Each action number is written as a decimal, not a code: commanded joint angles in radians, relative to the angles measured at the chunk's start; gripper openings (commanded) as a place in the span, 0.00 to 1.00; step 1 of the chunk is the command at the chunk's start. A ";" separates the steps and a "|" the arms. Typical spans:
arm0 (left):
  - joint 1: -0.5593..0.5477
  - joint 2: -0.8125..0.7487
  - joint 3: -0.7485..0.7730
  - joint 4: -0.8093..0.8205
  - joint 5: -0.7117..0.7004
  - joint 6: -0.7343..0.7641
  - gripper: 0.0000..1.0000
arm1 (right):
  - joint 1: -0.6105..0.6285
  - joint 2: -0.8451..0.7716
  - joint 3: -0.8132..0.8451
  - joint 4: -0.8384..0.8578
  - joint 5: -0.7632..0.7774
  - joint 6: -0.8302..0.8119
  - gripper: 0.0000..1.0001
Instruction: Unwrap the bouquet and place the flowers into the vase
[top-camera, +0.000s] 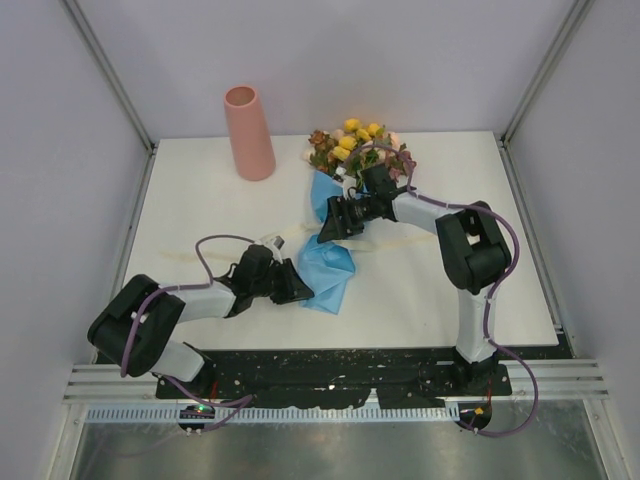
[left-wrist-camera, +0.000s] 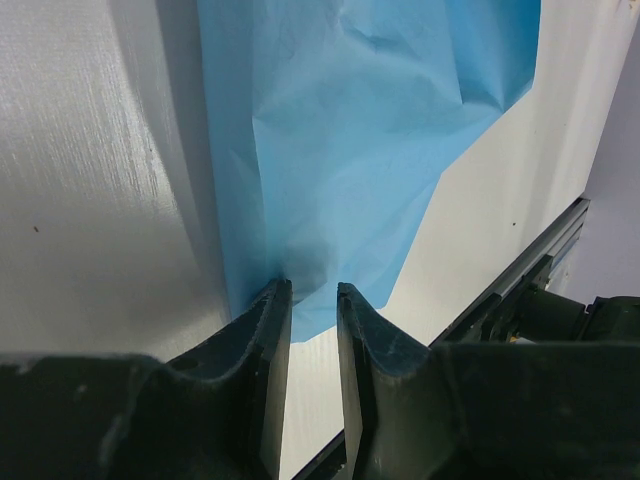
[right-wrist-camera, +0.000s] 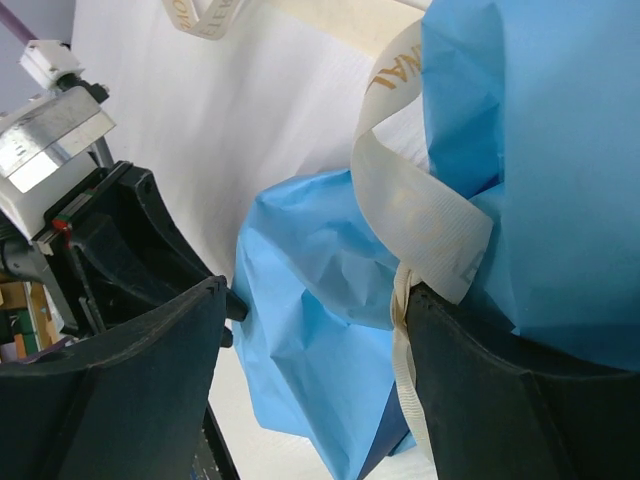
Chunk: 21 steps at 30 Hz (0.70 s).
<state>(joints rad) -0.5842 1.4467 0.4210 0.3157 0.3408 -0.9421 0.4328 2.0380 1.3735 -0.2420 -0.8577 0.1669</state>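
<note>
Top external view: bouquet (top-camera: 325, 192) of artificial flowers wrapped in blue paper, lying on its side on the white worktop (top-camera: 200, 200), right of centre, heads towards the far edge.

Flowers (top-camera: 358, 140): yellow, peach, mauve and rust blooms, clustered at the far end of the wrap; stems hidden inside it.

Blue paper sheet (top-camera: 330, 268): crumpled and loose, its near end spread towards the arms' bases.

Cream printed ribbon (right-wrist-camera: 415, 215): slack, one loop draped over the paper, the rest trailing across the worktop.

Tall salmon-pink cylindrical vase (top-camera: 250, 135): upright near the far edge, left of the flowers and well apart from them.

Right arm's fingers (right-wrist-camera: 160, 360): spread wide, straddling the middle of the paper, with the ribbon hanging against one of them; nothing clamped.

Left arm's fingers (left-wrist-camera: 265, 340): a narrow gap between them, tips at the paper's near edge; whether the paper is pinched cannot be told.
</note>
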 joint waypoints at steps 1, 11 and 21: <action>-0.014 0.007 0.038 -0.026 -0.049 0.017 0.29 | 0.021 0.001 0.022 -0.066 0.129 -0.009 0.78; -0.025 0.003 0.048 -0.055 -0.071 0.028 0.29 | 0.034 0.016 0.027 -0.022 0.002 0.031 0.75; -0.046 0.000 0.053 -0.070 -0.091 0.031 0.30 | -0.023 -0.056 -0.151 0.602 -0.256 0.500 0.70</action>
<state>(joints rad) -0.6174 1.4467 0.4511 0.2649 0.2981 -0.9352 0.4076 2.0373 1.2678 0.0555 -0.9615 0.4301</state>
